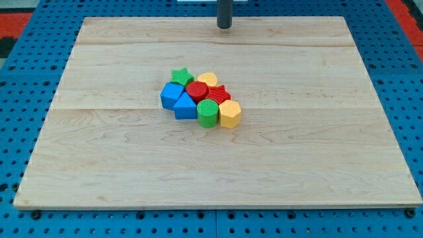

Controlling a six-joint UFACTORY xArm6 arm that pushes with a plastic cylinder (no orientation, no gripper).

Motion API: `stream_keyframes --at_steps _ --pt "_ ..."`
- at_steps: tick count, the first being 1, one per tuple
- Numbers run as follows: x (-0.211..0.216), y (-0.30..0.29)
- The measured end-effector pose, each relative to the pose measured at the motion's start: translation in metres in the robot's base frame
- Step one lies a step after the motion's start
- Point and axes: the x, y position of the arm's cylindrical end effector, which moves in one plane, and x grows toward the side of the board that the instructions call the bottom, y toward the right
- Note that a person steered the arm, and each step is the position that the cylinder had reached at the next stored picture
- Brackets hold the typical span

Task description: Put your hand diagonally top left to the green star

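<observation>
Rod cropped at view's top, my tip [225,27] bare, gripping nothing, well above green star [180,75].

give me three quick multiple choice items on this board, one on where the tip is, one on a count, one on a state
1. Where is my tip relative to the cluster of blocks?
A. toward the view's top, apart from it
B. inside the cluster
C. at the view's bottom left

2. How many blue blocks show?
A. one
B. two
C. four

3. How does the green star sit?
A. alone at the board's edge
B. stacked on the tip
C. at the cluster's top-left, against other blocks

Answers:
1 A, the rod ends near the wooden board's top edge, with bare wood between it and the blocks.
2 B, a blue block and a blue triangular block.
3 C, it adjoins the red cylinder.
</observation>
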Motion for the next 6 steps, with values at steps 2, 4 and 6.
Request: stream_keyframes --at_steps 2,4,6 --pt "0.002 0.001" --pt "0.012 0.001" --pt "0.059 -0.094"
